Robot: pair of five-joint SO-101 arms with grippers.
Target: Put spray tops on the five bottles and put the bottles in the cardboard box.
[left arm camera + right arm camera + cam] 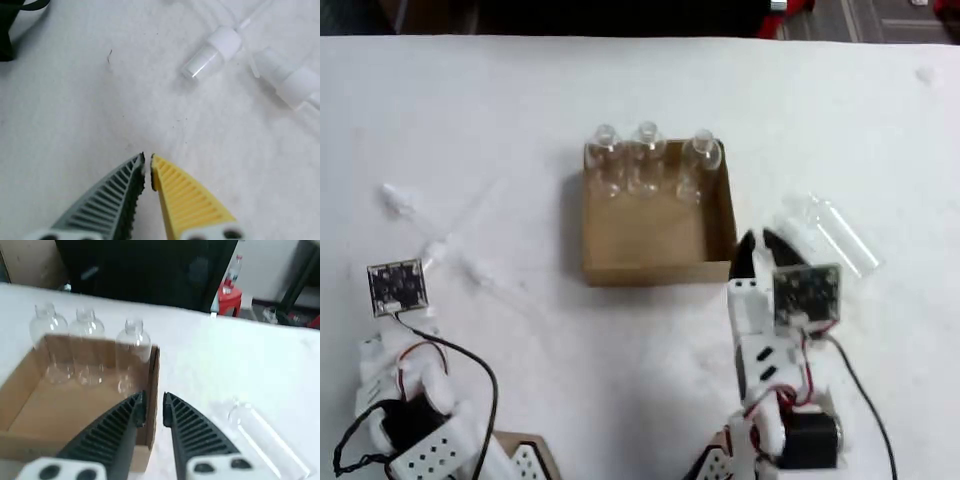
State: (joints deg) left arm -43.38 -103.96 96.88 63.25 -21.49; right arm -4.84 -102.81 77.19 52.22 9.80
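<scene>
Left gripper (148,159): we see its grey and yellow fingers closed to a sliver, holding nothing, low over the white table (520,100).
Right gripper (154,399): we find the black fingers slightly parted and empty, just off the box's near right corner.
Spray tops (215,50): they lie loose on the table's left side, just ahead of the left gripper, and we count at least two with their thin tubes trailing.
Loose bottles (835,232): two clear ones lie on their sides just right of the right gripper, a little beyond its tips (their glass nearly vanishes against the cloth).
Axis: we judge their length runs on a slant, necks toward the box, bases toward the near right.
Nearer arm: the right arm for the loose bottles, the left for the spray tops; the box sits between the two groups.
Box (650,272): cardboard, open-topped, mid-table.
Standing bottles (645,150): three stand upright in a row along the box's far wall, necks bare as far as we can tell.
</scene>
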